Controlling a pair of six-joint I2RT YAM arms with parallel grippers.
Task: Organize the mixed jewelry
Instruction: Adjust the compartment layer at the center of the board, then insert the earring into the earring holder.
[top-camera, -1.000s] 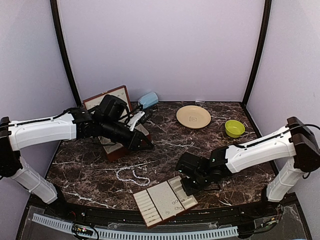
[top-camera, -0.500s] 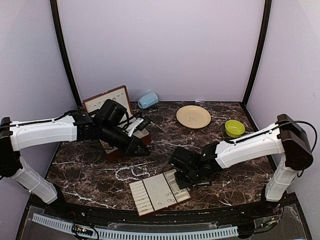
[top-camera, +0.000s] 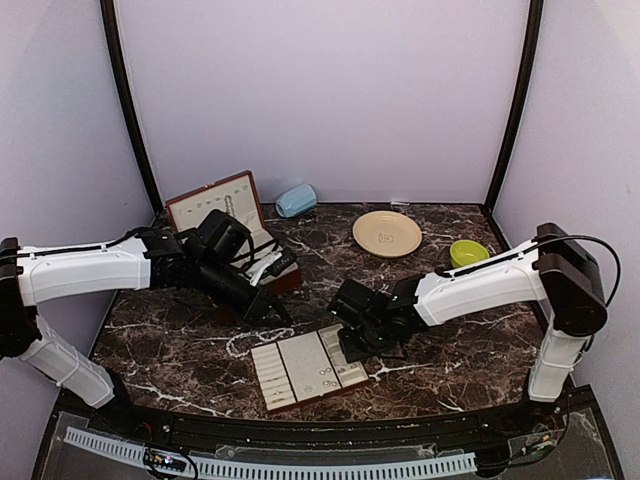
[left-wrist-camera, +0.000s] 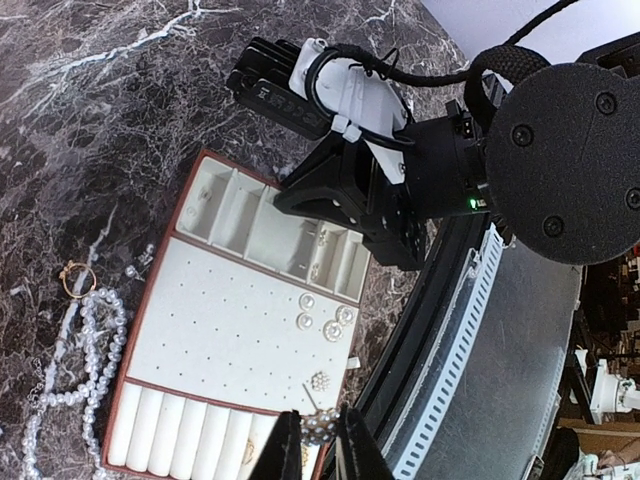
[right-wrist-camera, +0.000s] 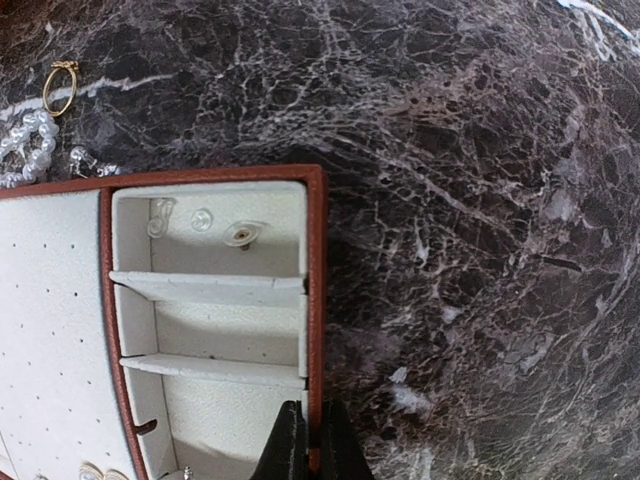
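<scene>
- Jewelry lies split between the marble bench (top-camera: 450, 340) and a cream slotted tray (top-camera: 292, 362) set by the bench's near edge, roughly midway along it.
- The right gripper (right-wrist-camera: 305, 440) is pinched tight on the tray's red-brown rim, at the end with the divided compartments.
- The left gripper (left-wrist-camera: 318, 445) is clamped on a small pearl cluster (left-wrist-camera: 320, 427). It is held above the bench, and the wrist view shows it against the tray's ring-roll end.
- A pearl strand (right-wrist-camera: 28, 140) lies in loose loops on the bare marble, just off the tray's side toward the left arm.
- A gold ring (left-wrist-camera: 78, 281) lies on the marble beside the strand, near the middle of the tray's side.
- Several earrings (left-wrist-camera: 325, 322) rest on the tray's perforated middle pad, and tiny clear pieces (right-wrist-camera: 200, 220) sit in an end compartment.
- An open red-brown box (top-camera: 215, 205) stands toward the bench's far left corner.
- A cream plate (top-camera: 387, 233) and a green bowl (top-camera: 468, 256) sit toward the far right.
</scene>
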